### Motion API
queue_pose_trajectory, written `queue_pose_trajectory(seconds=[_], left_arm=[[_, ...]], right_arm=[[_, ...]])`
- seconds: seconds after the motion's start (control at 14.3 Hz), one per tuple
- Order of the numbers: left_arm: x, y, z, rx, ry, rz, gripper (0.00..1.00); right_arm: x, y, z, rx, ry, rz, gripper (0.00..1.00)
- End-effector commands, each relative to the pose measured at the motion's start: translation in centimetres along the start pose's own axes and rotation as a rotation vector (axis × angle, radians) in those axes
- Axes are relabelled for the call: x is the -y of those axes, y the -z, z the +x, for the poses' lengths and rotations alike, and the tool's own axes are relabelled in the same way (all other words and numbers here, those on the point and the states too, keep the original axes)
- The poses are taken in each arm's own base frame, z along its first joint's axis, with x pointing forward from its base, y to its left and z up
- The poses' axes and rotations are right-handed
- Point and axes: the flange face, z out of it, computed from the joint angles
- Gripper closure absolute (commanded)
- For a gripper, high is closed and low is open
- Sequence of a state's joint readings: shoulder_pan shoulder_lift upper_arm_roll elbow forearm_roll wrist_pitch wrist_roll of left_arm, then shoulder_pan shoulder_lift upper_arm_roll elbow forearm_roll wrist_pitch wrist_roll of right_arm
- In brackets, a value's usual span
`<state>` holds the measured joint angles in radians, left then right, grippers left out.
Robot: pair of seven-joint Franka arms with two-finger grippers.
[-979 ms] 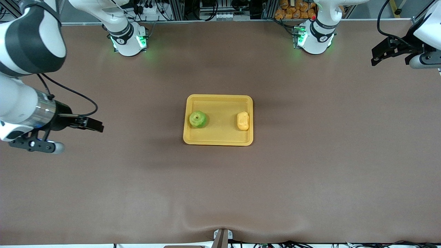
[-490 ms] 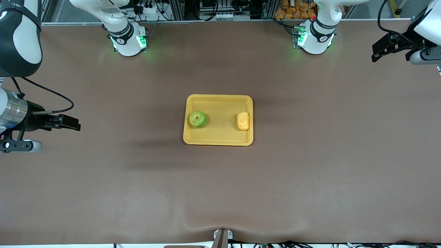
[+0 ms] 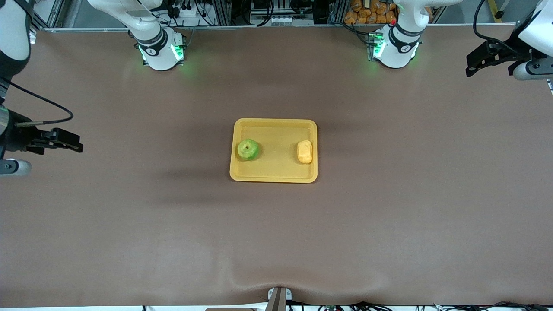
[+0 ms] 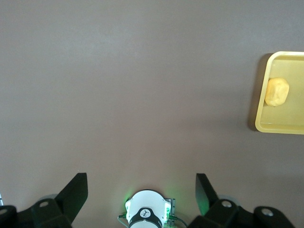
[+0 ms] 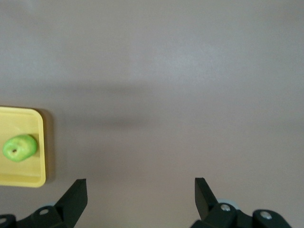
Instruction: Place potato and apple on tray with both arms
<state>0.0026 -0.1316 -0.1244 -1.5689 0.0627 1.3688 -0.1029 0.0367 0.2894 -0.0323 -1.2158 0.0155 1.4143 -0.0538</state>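
I see the apple (image 3: pixel 248 149) and potato (image 3: pixel 304 151) lying apart in the tray (image 3: pixel 275 176) mid-table, the potato's long axis running toward the bases. Both hands, left (image 3: pixel 477 65) and right (image 3: pixel 65 141), hover agape over the table's ends.

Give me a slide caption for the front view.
Green apple and potato rest on the yellow tray; right gripper and left gripper hang open over the table's ends.

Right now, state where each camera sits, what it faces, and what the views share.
Front view: high across the table, facing both bases; shows the tray, left gripper, right gripper.
Left wrist view: over bare table; potato, its open fingers, its own base.
Right wrist view: apple, open fingers.
All share the tray.
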Motion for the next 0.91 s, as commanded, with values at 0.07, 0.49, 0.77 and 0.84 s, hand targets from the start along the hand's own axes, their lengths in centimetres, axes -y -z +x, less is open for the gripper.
queue_pose_trajectory(seconds=[0.07,0.49,0.77,0.84], left_arm=[[0.1,0.5,-1.1,-0.006,-0.001,-0.018,0.00],[0.4,0.8,-1.1,-0.012,0.009,-0.019,0.00],[0.5,0.8,-0.9,-0.012,0.008,-0.021,0.00],[0.5,0.8,-0.9,-0.013,0.008,-0.021,0.00]], right_arm=[[-0.1,0.4,-3.8,-0.005,0.026,-0.001,0.00],[0.5,0.5,-7.3,-0.058,0.083,-0.011,0.00],[-0.7,1.8,-9.3,-0.074,0.175,-0.016,0.00],[-0.7,1.8,-9.6,-0.075,0.177,-0.017,0.00]])
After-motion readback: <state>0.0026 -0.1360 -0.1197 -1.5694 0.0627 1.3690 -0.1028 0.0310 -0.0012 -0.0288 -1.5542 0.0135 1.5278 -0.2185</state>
